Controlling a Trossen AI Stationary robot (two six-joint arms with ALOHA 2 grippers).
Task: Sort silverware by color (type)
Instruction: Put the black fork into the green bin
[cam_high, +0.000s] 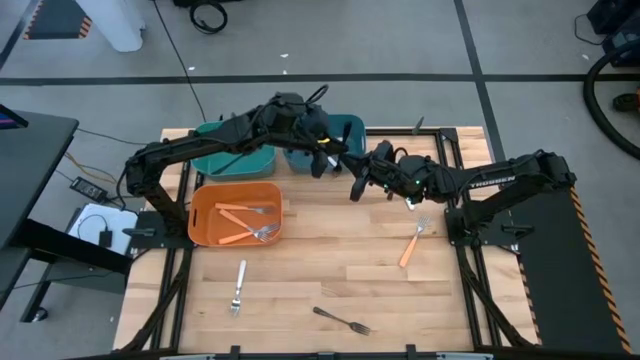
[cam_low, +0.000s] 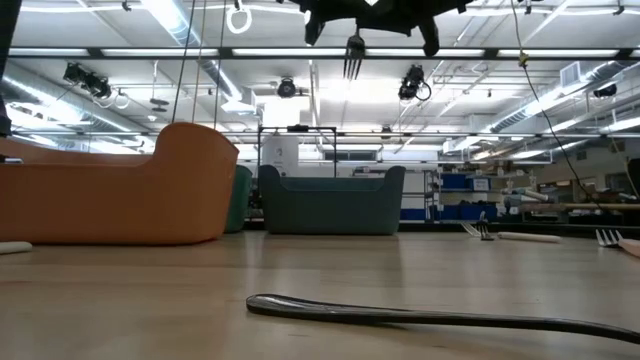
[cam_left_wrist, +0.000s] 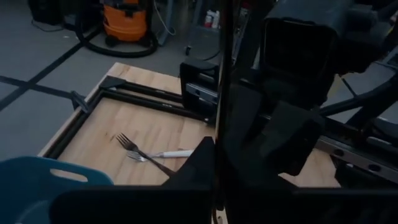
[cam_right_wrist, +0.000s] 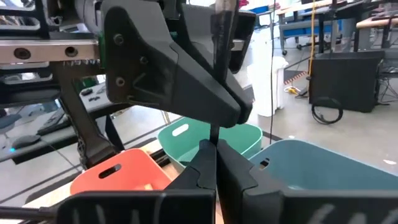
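**High view: two arms, one fork, above the bins**

At the back of the wooden surface (cam_high: 330, 255), the left end effector (cam_high: 324, 160) and the right end effector (cam_high: 357, 182) meet in mid-air just in front of the blue bin (cam_high: 346, 126). Each has its fingers pressed together on the same slim black fork (cam_low: 352, 55), which hangs tines-down well clear of the surface. Beside the blue bin stands a green bin (cam_high: 225, 160). In front of that, the orange bin (cam_high: 203, 203) holds several orange-handled forks (cam_high: 240, 213). A silver fork (cam_high: 238, 286), a second dark fork (cam_high: 342, 320) and a lone orange-handled fork (cam_high: 411, 246) lie loose on the boards.
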